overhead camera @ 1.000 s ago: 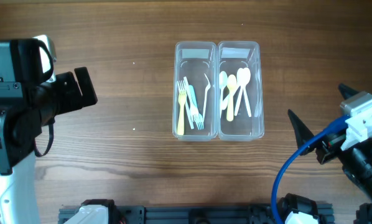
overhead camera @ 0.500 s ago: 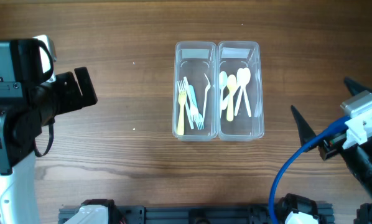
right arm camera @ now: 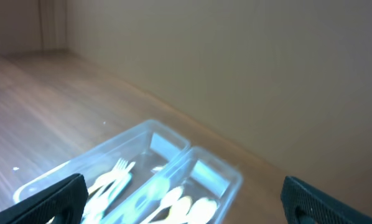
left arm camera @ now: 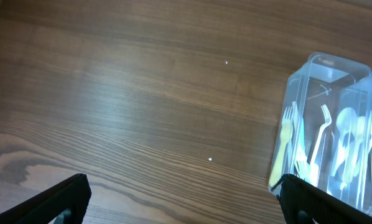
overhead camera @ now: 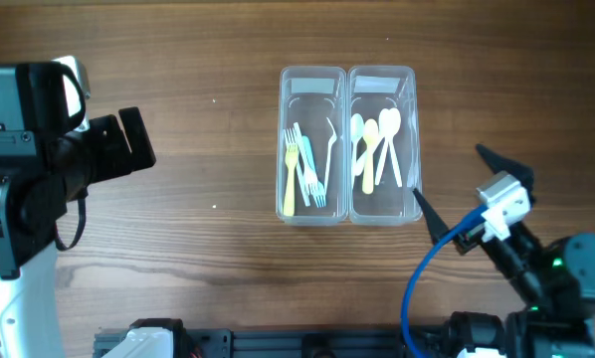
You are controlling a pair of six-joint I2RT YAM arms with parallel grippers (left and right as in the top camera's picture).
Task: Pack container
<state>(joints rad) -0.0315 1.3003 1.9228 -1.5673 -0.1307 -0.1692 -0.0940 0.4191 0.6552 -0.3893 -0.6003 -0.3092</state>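
Two clear plastic containers stand side by side at the table's middle. The left container (overhead camera: 312,78) holds several forks (overhead camera: 303,165). The right container (overhead camera: 382,78) holds several spoons (overhead camera: 376,145). Both also show in the left wrist view (left arm camera: 310,68) and, blurred, in the right wrist view (right arm camera: 192,163). My left gripper (left arm camera: 183,199) is open and empty, far left of the containers. My right gripper (overhead camera: 467,189) is open and empty, at the right container's near right corner, raised above the table.
The wooden table (overhead camera: 198,119) runs bare to the left and far side of the containers. The left arm's body (overhead camera: 39,159) fills the left edge. A blue cable (overhead camera: 427,278) trails from the right arm.
My right arm has swung left toward the containers and tilted, its gripper now near the right container's corner. The left arm and the cutlery have not moved.
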